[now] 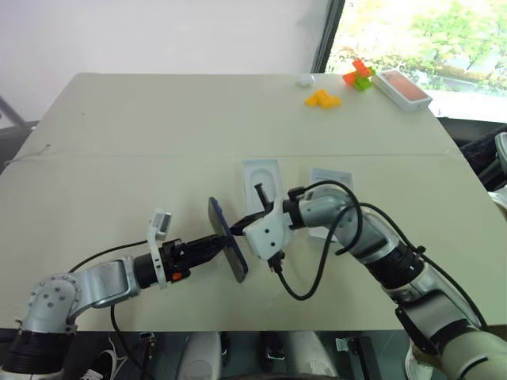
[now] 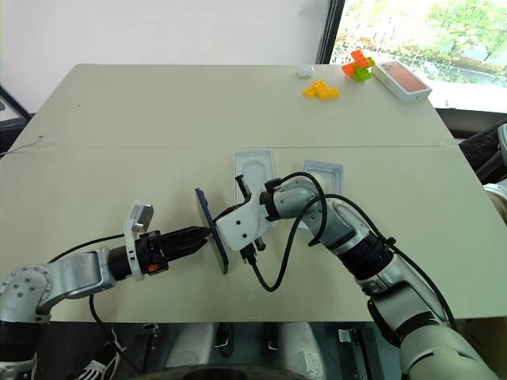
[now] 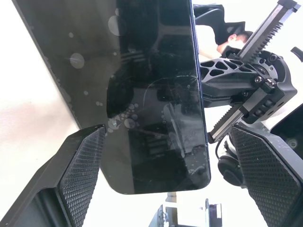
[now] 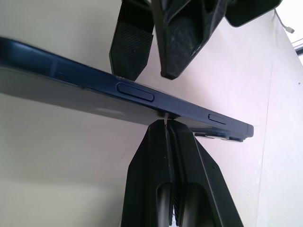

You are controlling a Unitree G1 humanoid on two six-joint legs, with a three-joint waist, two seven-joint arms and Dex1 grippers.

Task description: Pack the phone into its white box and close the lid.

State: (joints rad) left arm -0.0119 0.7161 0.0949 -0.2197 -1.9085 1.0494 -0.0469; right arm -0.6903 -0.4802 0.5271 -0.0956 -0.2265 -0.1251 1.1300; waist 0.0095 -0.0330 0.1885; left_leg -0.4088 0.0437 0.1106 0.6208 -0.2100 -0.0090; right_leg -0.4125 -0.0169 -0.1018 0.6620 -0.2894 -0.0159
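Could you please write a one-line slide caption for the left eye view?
Above the table, the shut right pincer presses the phone's edge while the open left pincer faces it.

Phone (image 1: 228, 239) raised on edge over the near middle of the worktop (image 1: 158, 134), between the left hand (image 1: 212, 244) on its left and the right hand (image 1: 242, 224) on its right. Just beyond, a thin tray (image 1: 262, 182) lies flat on the worktop, with a white box (image 1: 329, 184) to its right. At the far right corner: small blocks (image 1: 323, 99), and right of them another box (image 1: 402, 88).
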